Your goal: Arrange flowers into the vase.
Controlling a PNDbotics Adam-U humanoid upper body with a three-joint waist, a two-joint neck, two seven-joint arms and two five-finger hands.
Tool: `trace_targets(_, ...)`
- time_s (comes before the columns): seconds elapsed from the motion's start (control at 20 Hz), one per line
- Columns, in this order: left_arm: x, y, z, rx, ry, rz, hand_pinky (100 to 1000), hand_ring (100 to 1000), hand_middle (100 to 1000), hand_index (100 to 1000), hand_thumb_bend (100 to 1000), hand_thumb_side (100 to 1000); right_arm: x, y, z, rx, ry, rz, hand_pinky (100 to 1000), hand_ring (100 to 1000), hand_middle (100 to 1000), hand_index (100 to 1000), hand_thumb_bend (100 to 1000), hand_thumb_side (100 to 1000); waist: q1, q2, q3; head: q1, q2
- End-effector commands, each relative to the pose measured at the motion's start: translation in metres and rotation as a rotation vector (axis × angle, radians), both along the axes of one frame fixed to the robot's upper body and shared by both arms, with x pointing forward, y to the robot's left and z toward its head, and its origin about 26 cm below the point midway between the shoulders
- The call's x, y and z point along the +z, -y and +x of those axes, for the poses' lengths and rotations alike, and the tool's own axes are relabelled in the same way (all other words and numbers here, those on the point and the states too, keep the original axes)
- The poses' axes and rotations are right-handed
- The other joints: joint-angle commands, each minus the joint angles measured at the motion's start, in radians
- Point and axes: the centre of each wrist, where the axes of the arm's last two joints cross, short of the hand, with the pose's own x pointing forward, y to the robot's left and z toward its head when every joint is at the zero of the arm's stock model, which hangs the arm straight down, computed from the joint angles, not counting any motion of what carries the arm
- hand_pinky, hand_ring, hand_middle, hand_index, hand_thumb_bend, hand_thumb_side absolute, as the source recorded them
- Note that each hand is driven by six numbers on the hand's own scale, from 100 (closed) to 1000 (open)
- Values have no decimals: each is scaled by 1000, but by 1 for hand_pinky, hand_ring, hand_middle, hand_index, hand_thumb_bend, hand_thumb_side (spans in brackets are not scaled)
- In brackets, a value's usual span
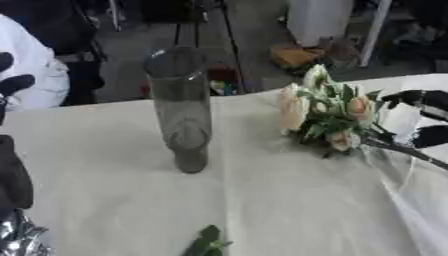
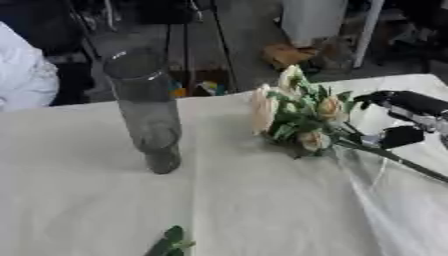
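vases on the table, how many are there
1. A tall clear glass vase stands upright on the cloth-covered table, left of the bunch of pale roses lying by the right hand. No other vase shows.

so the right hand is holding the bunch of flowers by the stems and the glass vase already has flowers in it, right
No. The right hand does not hold the flowers by the stems, and the glass vase has no flowers in it: the left eye view shows it standing upright on the table, apart from the bunch.
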Motion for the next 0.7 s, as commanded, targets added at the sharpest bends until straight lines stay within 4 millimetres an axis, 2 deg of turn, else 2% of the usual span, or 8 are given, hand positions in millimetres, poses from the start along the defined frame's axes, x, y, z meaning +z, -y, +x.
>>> trace_targets(0.05,6,1,-3,-8,24,2,670,736,785,862,348,954,13,3,0,-16,19,-17,865,980,810,1000,453,769,-4,-16,2,-5,-10)
trace_targets(0.4,6,1,-3,-10,23,0,672,736,786,863,339,952,5,2,1,14,-30,-32,872,981,816,1000,436,756,-3,-11,6,-6,-11)
trace_targets(0.7,7,3,-3,-15,23,0,672,737,787,864,333,954,4,2,2,11,-15,-5,863,968,783,1000,439,758,-5,-7,10,-7,-15)
